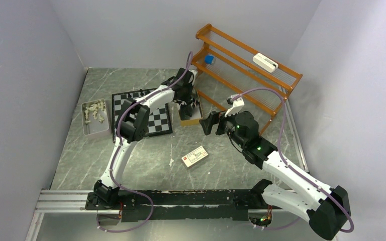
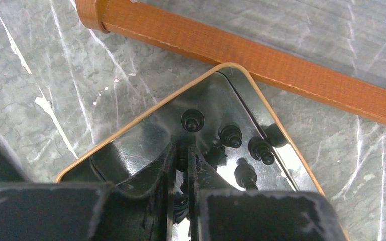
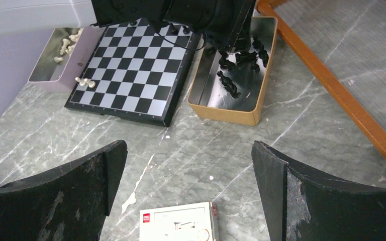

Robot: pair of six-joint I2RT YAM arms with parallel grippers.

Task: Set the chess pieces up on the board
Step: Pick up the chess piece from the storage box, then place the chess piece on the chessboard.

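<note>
My left gripper (image 2: 185, 153) reaches down into the tan tin (image 2: 130, 125) to the right of the board (image 1: 158, 120). Its jaws are closed narrowly on a black chess piece (image 2: 182, 158). Several more black pieces (image 2: 230, 135) lie loose on the tin's shiny floor beside it. The right wrist view shows the checkered board (image 3: 130, 75) with a few pale pieces (image 3: 84, 82) at its left edge and black ones (image 3: 178, 29) at its far edge, partly hidden by the left arm. My right gripper (image 3: 188, 148) hovers wide open and empty over the table.
A grey tin (image 1: 96, 133) with several pale pieces (image 1: 94, 111) sits left of the board. A wooden rack (image 1: 246, 70) stands behind the tan tin, its rail (image 2: 261, 65) close by. A small white card box (image 1: 195, 156) lies in front of the right gripper.
</note>
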